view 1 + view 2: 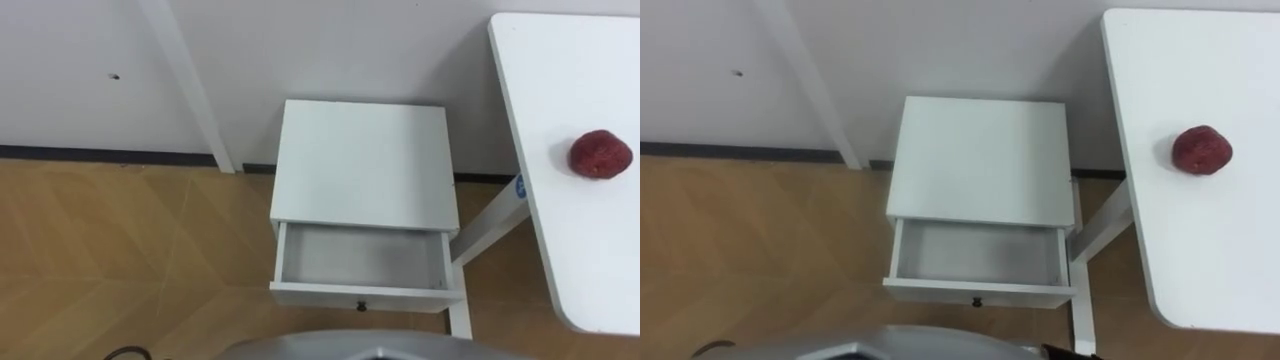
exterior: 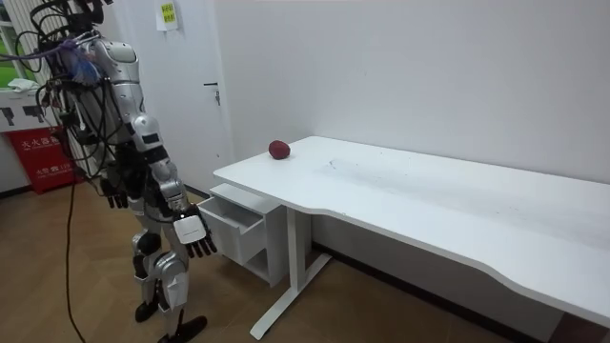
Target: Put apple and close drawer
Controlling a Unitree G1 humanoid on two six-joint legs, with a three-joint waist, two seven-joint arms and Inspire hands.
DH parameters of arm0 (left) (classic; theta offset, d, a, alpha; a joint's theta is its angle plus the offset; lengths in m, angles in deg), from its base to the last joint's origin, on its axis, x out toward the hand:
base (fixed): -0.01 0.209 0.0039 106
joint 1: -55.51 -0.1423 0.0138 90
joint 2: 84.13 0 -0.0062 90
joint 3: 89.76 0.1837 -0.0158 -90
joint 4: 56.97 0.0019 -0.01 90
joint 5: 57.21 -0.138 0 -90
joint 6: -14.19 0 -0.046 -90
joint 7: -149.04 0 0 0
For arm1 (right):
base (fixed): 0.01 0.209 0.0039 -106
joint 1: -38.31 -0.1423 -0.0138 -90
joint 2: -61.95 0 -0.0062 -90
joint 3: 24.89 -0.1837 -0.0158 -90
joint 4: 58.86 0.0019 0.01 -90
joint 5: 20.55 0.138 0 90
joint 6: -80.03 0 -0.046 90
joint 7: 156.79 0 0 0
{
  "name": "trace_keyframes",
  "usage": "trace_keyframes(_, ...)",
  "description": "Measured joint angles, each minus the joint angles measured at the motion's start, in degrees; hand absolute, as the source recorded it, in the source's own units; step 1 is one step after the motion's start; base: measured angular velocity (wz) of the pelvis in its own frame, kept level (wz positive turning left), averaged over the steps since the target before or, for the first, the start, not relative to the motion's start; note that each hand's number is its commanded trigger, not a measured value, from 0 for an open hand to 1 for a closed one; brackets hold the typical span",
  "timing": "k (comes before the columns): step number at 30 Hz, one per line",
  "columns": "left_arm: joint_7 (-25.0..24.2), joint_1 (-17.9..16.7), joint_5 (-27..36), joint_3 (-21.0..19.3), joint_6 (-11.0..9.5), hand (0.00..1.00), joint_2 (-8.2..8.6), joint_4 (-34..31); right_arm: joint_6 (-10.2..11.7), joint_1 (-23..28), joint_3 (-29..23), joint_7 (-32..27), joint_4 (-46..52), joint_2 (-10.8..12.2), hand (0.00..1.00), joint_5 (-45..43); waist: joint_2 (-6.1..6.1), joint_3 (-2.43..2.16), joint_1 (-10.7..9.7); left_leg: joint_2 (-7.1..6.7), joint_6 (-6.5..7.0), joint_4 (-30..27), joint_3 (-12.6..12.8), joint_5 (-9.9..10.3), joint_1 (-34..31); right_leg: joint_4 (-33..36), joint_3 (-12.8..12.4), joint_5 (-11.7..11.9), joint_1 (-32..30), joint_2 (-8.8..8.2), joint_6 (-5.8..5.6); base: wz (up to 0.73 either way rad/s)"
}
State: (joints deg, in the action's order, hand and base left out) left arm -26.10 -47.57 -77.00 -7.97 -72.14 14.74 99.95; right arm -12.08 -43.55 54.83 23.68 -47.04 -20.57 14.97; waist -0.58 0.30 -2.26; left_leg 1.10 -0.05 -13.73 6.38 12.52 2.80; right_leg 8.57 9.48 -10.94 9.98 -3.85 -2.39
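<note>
Along the wall in front of the robot, the desk (image 1: 585, 260) fills the right side. The small cabinet (image 1: 365, 160) sits just beside the desk's leg, and its drawer (image 1: 360, 257) is pulled out with nothing in it.

The step in hand looks like fetching the fruit, since neither hand has it. In the room view the right hand (image 2: 195, 238) hangs low at hip height with its fingers loose and spread, holding nothing. The left hand (image 2: 116, 196) hangs at the robot's far side, also slack and empty.

The apple (image 1: 600, 154) lies on the desk near the wall-side corner. It is up and to the right of the drawer, and well apart from both hands and higher than them.

The right hand is probably the better one for the job. It should rise clear of the desk edge before reaching in, then come down over the apple from above. The fingers should close round its widest part, because a round fruit may roll from a sideways nudge.
</note>
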Motion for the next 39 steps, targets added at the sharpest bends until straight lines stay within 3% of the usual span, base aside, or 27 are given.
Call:
trace_keyframes(7,2.6,-1.0,2.2,-4.9,-0.6,0.00,-0.55,-0.8,0.2,1.0,-14.6,-5.3,3.6,-0.1,0.00,22.5,-0.30,-0.20,-4.1,0.07,-0.04,0.0,0.4,0.0,0.0,0.0,0.2,0.0,-0.2,-0.02,-0.06,-0.02)
trace_keyframes(12,3.7,-1.1,2.2,-5.1,-0.9,0.00,-0.67,-1.8,1.1,0.9,-20.9,-9.9,5.3,-0.3,0.00,34.3,-0.57,-0.55,-5.4,0.20,-0.03,0.0,1.6,0.0,-0.2,0.3,-0.8,0.0,-0.6,-0.01,-0.05,-0.13)
trace_keyframes(16,3.8,-1.0,2.2,-5.2,-1.3,0.00,-1.05,-1.8,2.7,1.1,-25.1,-14.9,9.9,-0.2,0.00,41.4,-0.62,-0.56,-5.4,0.23,-0.01,0.0,2.0,0.0,-0.4,0.4,-1.4,0.0,-1.5,-0.02,-0.05,-0.08)
trace_keyframes(22,3.8,-1.0,2.9,-5.1,-1.3,0.00,-2.83,-1.8,6.3,-0.7,-28.8,-23.4,17.1,-0.4,0.00,46.3,-1.67,-0.82,-5.6,0.15,0.08,-0.1,2.2,-0.2,-1.2,0.4,-1.5,0.0,-2.4,-0.13,-0.04,-0.01)
trace_keyframes(26,4.0,-1.5,2.4,-5.3,-1.4,0.00,-3.38,-3.5,7.8,-1.6,-30.2,-28.6,21.9,-0.6,0.00,49.3,-2.15,-0.56,-5.6,0.15,0.10,-0.1,2.2,-0.2,-2.1,0.3,-1.5,0.0,-3.1,-0.13,-0.05,0.00)
trace_keyframes(29,4.0,-1.8,2.1,-5.8,-1.6,0.00,-3.40,-5.3,10.3,-2.4,-32.1,-32.9,27.1,-1.0,0.00,49.2,-2.27,-0.43,-5.6,0.19,0.12,-0.5,2.2,-0.2,-3.3,0.9,-1.6,0.0,-4.2,-0.12,-0.04,0.00)
trace_keyframes(31,4.0,-1.5,2.1,-6.4,-2.0,0.00,-3.63,-5.6,11.6,-2.6,-32.2,-35.4,30.0,-2.3,0.00,49.1,-2.35,-0.38,-5.8,0.19,0.16,-0.4,2.2,-0.2,-3.5,1.2,-1.7,0.0,-4.4,-0.12,-0.05,0.00)
trace_keyframes(35,4.0,-2.0,2.2,-7.5,-2.4,0.00,-3.67,-6.1,12.8,-3.5,-34.7,-40.8,35.8,-4.0,0.00,46.6,-2.59,-0.36,-6.7,0.11,0.24,0.3,2.4,-0.4,-3.2,1.1,-1.6,0.0,-4.5,-0.19,-0.05,-0.01)
trace_keyframes(39,3.7,-1.6,2.1,-7.5,-3.2,0.00,-3.59,-7.2,15.9,-3.5,-34.9,-45.8,46.2,-5.2,0.00,37.6,-2.52,-0.30,-6.9,0.12,0.19,0.3,2.5,-0.5,-3.4,1.2,-1.7,0.0,-5.0,-0.17,-0.05,-0.02)
